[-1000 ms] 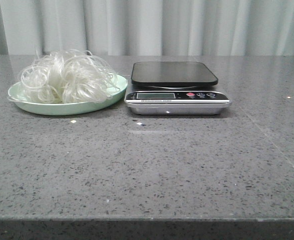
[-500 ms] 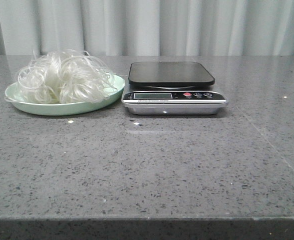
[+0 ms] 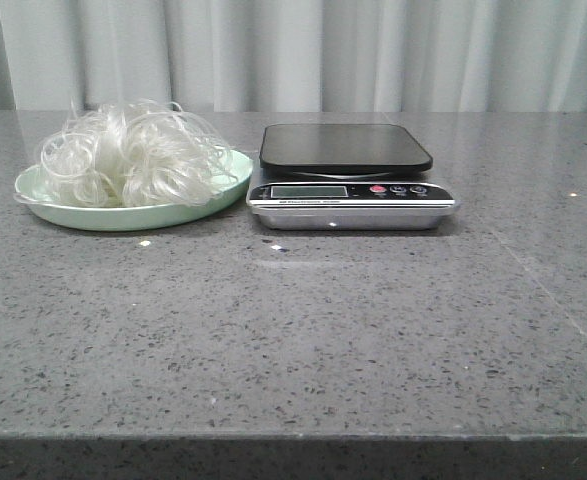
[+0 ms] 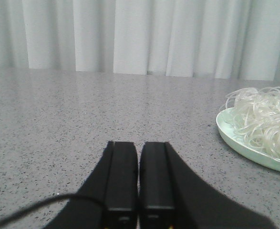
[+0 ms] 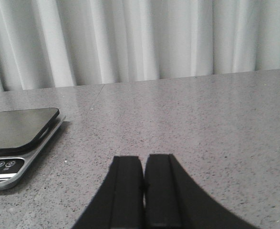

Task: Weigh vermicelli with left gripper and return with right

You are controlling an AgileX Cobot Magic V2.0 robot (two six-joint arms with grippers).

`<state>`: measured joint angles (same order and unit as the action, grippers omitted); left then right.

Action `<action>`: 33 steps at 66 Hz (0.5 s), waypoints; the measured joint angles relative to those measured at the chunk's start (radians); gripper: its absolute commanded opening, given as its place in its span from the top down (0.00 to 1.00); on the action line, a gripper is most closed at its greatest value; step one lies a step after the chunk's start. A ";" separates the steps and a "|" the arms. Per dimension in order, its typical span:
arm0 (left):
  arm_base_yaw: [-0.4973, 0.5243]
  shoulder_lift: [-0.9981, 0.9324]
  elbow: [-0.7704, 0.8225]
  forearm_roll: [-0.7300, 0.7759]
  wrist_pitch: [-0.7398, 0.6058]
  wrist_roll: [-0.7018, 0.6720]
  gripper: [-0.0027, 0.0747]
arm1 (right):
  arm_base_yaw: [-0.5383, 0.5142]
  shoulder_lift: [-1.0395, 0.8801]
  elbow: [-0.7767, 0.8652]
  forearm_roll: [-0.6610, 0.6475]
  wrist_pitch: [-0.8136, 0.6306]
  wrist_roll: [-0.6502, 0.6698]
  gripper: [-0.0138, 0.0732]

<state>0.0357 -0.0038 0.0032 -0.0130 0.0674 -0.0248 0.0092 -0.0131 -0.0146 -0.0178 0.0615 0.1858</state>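
Front camera: set low at the near edge of the tabletop (image 3: pixel 293 340), facing forward toward the curtain (image 3: pixel 293 50), with the scale (image 3: pixel 351 180) at mid-distance and the plate (image 3: pixel 133 205) just left of the scale.

Left wrist camera: low over the tabletop, behind its claw (image 4: pixel 139 186), facing the curtain; it shares only the plate (image 4: pixel 235 138) with the front view.

Right wrist camera: likewise low, behind its claw (image 5: pixel 144 191); it shares the scale (image 5: pixel 15 138) with the front view.
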 measured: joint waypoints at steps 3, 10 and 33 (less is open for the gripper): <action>0.000 0.000 0.000 0.000 0.000 0.000 0.80 | 0.000 0.000 0.026 0.018 -0.046 0.000 0.65; 0.000 0.000 0.000 0.000 0.000 0.000 0.80 | 0.000 0.000 0.040 0.053 -0.101 0.000 0.65; 0.000 0.000 0.000 0.000 -0.002 0.000 0.80 | -0.001 0.000 0.040 0.074 -0.133 -0.043 0.65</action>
<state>0.0357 -0.0038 0.0032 -0.0130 0.0656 -0.0248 0.0077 -0.0131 0.0257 0.0562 -0.0714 0.1428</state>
